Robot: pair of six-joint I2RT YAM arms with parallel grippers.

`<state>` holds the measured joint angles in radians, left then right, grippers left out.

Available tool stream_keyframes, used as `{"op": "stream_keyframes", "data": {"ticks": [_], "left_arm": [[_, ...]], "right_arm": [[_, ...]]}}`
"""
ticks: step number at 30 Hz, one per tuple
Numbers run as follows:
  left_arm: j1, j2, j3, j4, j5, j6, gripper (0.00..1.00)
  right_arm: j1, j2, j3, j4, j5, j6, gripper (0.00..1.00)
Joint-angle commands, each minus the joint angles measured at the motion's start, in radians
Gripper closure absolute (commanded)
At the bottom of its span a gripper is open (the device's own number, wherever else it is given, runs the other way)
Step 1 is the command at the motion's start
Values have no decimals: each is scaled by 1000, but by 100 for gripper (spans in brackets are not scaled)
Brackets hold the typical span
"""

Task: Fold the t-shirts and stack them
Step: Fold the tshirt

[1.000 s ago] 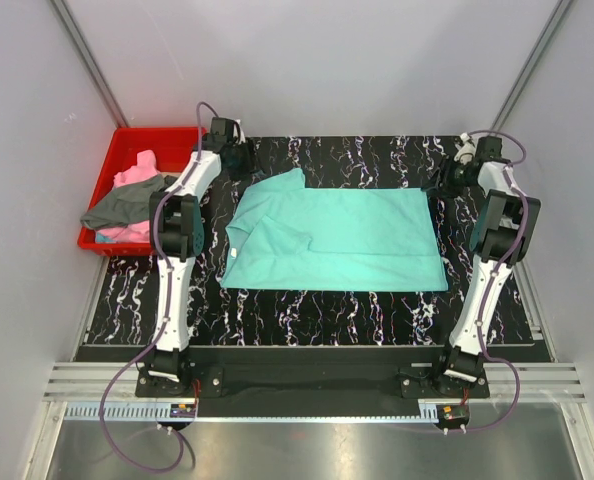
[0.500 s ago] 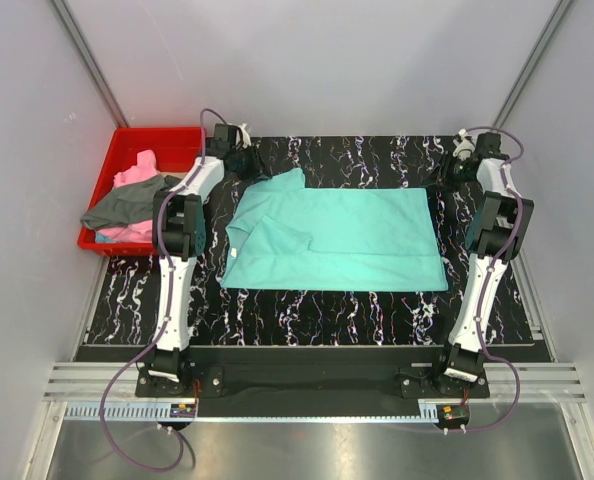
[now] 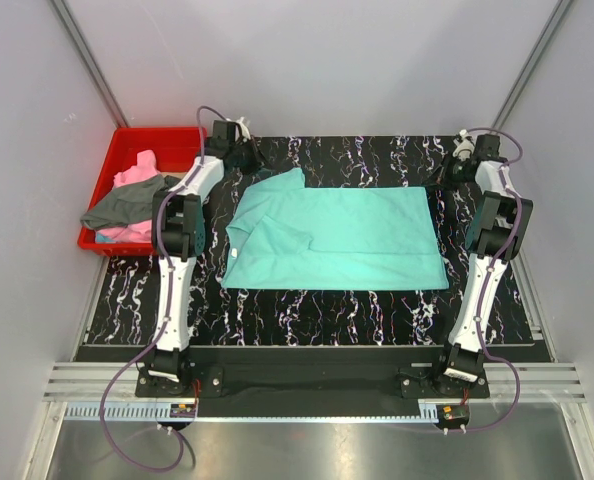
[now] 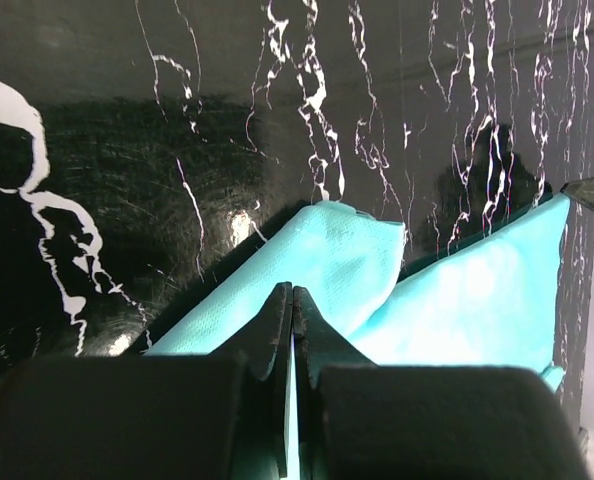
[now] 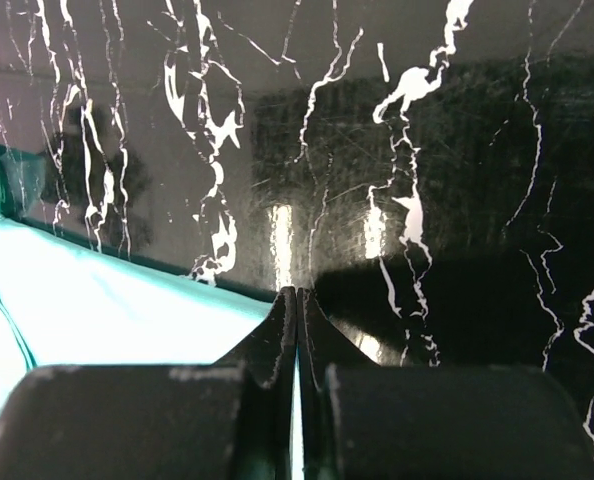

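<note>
Judging progress, we put the task near its start. The teal-turquoise cotton t-shirt (image 3: 337, 235) lies flat in the middle of the black, white-veined surface (image 3: 317, 320), with its collar end toward the left arm and its hem toward the right. It looks doubled over lengthwise, with one sleeve showing at the far left corner, though we cannot be sure of the layers. The crumpled pink cotton t-shirt (image 3: 137, 172) and the dark grey cotton t-shirt (image 3: 122, 208) lie heaped in the red plastic bin (image 3: 127, 133) at the far left, the grey one draped over its wall. Neither is folded, and no stack exists yet.

The left gripper (image 4: 289, 300) sits by the sleeve at the far edge, the right gripper (image 5: 297, 300) by the far hem corner. Both pairs of jaws are pressed together. Teal cloth reaches their tips in the wrist views, but we cannot tell whether any is pinched. By our reckoning, the teal shirt needs further folds, and then the other two must be fetched, folded and stacked.
</note>
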<state>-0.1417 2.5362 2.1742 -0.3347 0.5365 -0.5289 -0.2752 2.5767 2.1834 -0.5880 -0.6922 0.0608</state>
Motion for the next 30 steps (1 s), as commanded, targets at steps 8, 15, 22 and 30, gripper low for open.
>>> {"op": "stream_keyframes", "data": {"ticks": [8,15,22,30], "left_arm": [[5,-136,-19,-168,-329,220,65],[5,-42,70,-237,-308,257,55],[5,-11,70,-230,-279,251,52],[-1,6,75,-248,-231,228,56]], "right_arm": [[1,-108,-69,91,-7,24,100],[1,-110,-73,86,-10,19,100],[-1,-104,-71,93,-12,17,100],[1,-104,-77,103,-17,28,100]]}}
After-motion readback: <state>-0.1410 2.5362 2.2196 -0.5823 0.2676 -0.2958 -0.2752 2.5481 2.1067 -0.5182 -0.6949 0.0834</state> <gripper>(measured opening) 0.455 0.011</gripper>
